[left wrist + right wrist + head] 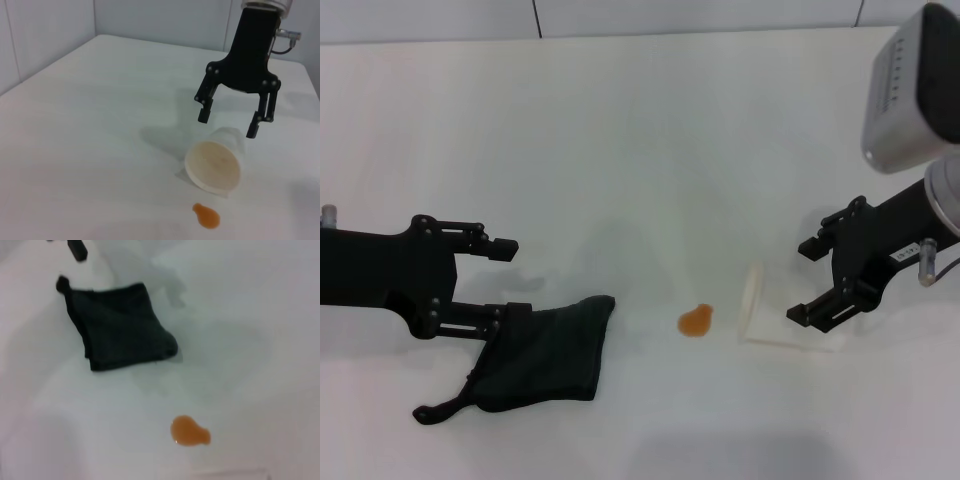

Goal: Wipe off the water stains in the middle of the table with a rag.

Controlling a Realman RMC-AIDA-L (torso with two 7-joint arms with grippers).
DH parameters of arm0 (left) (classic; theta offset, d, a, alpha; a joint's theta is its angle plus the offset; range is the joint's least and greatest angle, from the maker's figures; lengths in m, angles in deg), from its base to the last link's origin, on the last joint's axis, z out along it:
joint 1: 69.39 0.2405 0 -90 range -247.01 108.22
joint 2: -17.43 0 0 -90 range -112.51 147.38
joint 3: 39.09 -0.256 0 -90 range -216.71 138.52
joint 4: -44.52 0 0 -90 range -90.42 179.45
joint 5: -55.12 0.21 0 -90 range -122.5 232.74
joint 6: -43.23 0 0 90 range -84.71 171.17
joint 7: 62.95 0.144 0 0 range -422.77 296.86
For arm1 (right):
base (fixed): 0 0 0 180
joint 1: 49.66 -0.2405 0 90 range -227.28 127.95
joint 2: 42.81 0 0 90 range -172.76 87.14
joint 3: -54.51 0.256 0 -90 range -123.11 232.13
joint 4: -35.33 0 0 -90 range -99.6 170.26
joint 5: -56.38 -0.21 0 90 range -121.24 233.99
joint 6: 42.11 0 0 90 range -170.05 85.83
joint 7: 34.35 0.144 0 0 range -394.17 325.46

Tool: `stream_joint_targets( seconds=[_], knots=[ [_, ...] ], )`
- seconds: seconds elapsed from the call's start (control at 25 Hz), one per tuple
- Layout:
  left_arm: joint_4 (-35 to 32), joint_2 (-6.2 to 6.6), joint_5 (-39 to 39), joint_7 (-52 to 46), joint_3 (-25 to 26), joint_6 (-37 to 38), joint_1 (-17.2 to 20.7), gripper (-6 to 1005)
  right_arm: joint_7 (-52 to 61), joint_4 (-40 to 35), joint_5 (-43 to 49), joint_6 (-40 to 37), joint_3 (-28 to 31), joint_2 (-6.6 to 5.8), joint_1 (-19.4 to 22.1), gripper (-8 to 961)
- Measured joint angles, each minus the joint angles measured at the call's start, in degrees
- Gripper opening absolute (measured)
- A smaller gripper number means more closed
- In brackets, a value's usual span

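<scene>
The left gripper [510, 282] hovered over the rag [545, 350], fingers wide, apparently set to grasp it. The rag lay on the surface [640, 150] at nine o'clock from the water stains [696, 320]. The right gripper [805, 283], fingers wide, straddled a tipped cup [760, 310].

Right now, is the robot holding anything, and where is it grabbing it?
Nothing is held. The left gripper is open with its lower finger at the rag's edge. The right gripper is open over the tipped paper cup.
</scene>
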Motion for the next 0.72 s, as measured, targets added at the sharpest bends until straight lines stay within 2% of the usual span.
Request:
stream_joint_targets(
  seconds=[0.72],
  knots=[
    [0.3,-0.1,0.0,0.0,0.1,0.0,0.1,715,4.3,0.6,6.7,0.6,-6.7,0.13,-1.7,775]
  ],
)
